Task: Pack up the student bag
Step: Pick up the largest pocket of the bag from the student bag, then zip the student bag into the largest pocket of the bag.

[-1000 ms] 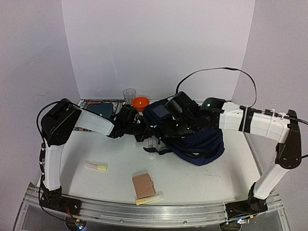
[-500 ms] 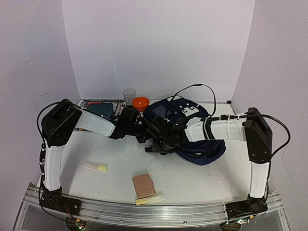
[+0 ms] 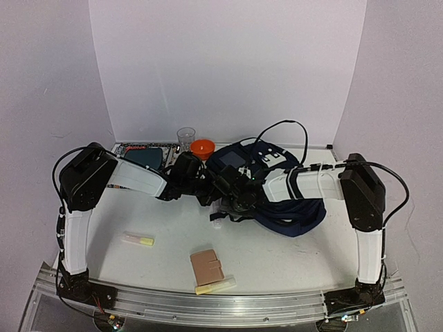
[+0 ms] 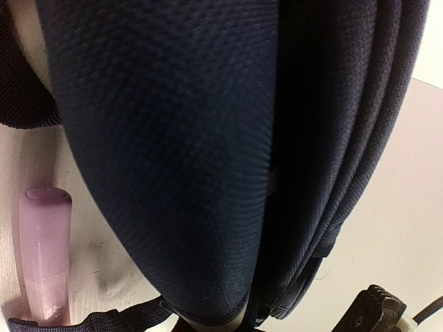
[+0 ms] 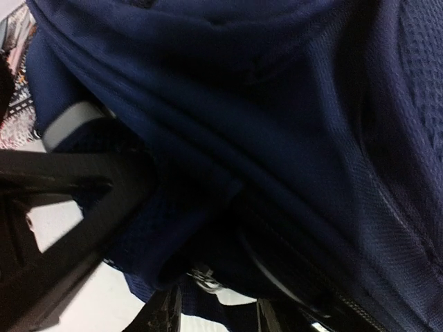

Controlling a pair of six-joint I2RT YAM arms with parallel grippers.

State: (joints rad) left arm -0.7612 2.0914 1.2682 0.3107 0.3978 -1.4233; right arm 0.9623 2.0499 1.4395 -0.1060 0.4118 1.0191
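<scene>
We see a marker (image 3: pixel 138 240) and a wallet (image 3: pixel 208 266) lying unpacked on the surface (image 3: pixel 277 256). Our left claw (image 3: pixel 205 191) is clenched against the bag (image 3: pixel 297 216), which sits mid-surface. Whether the right claw (image 3: pixel 232 200) grips, we cannot tell. Packing looks barely begun.

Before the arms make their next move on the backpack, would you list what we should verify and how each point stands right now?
1. Left gripper shut at the student bag's edge: ok.
2. Left gripper actually pinching fabric: cannot tell.
3. Right gripper open or shut: cannot tell; bag fabric fills its view.
4. Bag opening exposed: cannot tell; only folds show.
5. Tan wallet, pink-yellow highlighter and yellow highlighter packed: not ok, all lying on the table.
</scene>
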